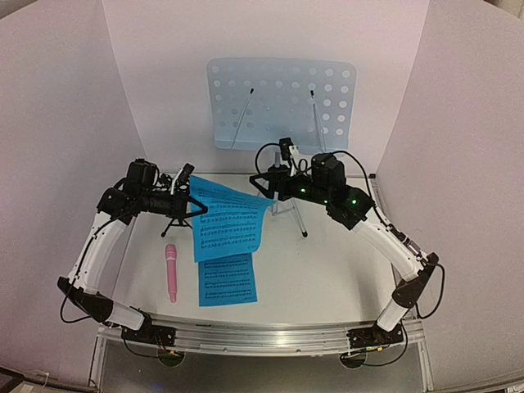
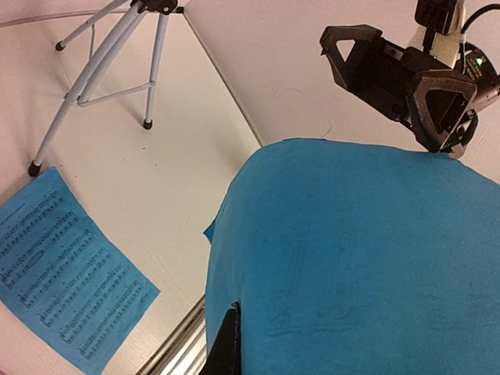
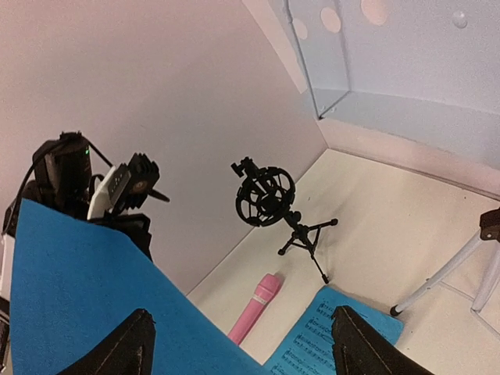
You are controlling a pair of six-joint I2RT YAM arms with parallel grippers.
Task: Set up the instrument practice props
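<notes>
**In the middle of the overhead view, a blue sheet is hanging between two claws**

At the centre of the overhead view, the lifted sheet (image 1: pixel 229 219) is hanging off the table (image 1: pixel 327 278), printed side up and sagging toward the lower edge of the frame. The left claw (image 1: pixel 195 206) is gripping its left edge. In the left wrist view only one finger (image 2: pixel 226 344) is showing against the paper, but that claw looks clamped on the sheet. The right claw (image 1: pixel 262 190) is sitting at the sheet's upper right corner with its jaws standing wide apart, so it is not pinching anything.

The music stand (image 1: pixel 282 102) is waiting at the top of the frame, and its face is bare. A flat sheet (image 1: pixel 228 280) is lying just below the lifted one. The pink microphone (image 1: pixel 171 274) is lying to its left, and the black tripod (image 3: pixel 297 226) is standing under the left arm.

This is probably a handover on the way to the stand. To do it well, the right claw should be closing fully on the corner before the left one is letting go, since limp paper is liable to slip or fold. The sheet should then be travelling high enough to clear the bottom lip of the music stand, and it should be settling onto that lip with its face outward.
</notes>
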